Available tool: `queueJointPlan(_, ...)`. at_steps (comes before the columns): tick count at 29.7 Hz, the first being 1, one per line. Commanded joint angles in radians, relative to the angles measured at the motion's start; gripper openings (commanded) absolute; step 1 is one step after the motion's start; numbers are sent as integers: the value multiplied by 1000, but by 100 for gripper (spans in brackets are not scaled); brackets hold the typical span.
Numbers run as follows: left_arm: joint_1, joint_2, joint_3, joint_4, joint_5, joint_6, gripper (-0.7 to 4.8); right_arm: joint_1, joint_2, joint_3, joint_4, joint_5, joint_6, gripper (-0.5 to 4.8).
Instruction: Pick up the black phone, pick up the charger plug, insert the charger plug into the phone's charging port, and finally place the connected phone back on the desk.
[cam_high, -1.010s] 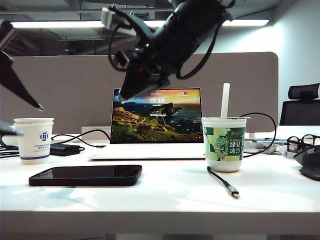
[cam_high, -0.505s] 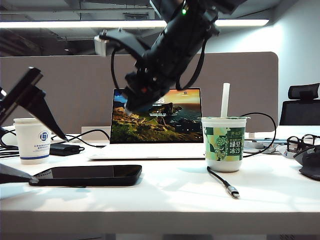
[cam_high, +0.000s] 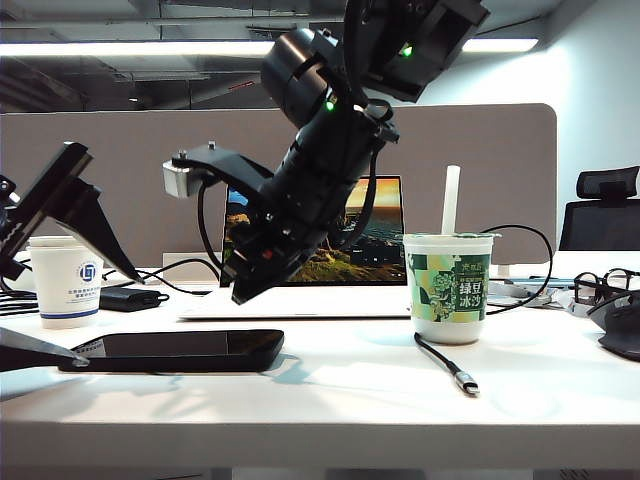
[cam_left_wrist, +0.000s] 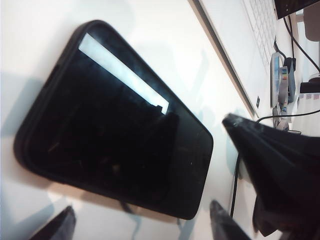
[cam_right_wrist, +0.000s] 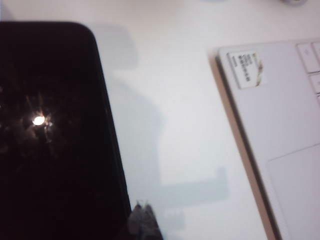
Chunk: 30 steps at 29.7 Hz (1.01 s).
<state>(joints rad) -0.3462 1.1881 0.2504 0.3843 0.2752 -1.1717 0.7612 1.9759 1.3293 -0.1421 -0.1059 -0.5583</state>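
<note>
My left gripper (cam_high: 45, 305) stands at the left edge of the desk (cam_high: 330, 400), jaws spread wide, one finger low against the phone's left end and the other raised above it; nothing is held. In the left wrist view its two fingertips (cam_left_wrist: 225, 225) show apart, with the black phone (cam_left_wrist: 112, 120) lying between and beyond them. My right gripper (cam_high: 243, 294) hangs on its arm over the middle of the desk, pointed down at a slant, its tip above the gap between the phone and the laptop; its jaws are together and carry nothing. In the right wrist view the closed tip (cam_right_wrist: 142, 220) sits just beside the phone's long edge (cam_right_wrist: 55, 130), with the white laptop (cam_right_wrist: 280, 130) near. The black phone (cam_high: 172, 350) lies flat, screen up, toward the front left of the desk. The charger plug (cam_high: 467, 384) lies on the desk toward the front right, its cable running back to a green drink cup (cam_high: 448, 288). A paper cup (cam_high: 67, 281) stands near the left edge.
</note>
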Motion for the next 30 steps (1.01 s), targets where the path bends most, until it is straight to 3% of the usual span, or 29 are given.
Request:
queueJointPlan(1,-1,-1,3,-11,3,-15,350,-6,6,8,5,0,1,-1)
queueJointPlan(5,-1,-1,3,-10,56,-38,350,-16,17,13,4,0,8,-1)
queueJointPlan(20,-1,98,10,40,69,-60,350,-20,51,13,-32,-6,8,-1)
queueJointPlan(25,-1,111,13,45,64,-59,350,-18,51,14,-80,-118,9,-1)
queueJointPlan(30,-1,111,16,53,35,-59,350,-12,51,28,-110,-166,8,-1)
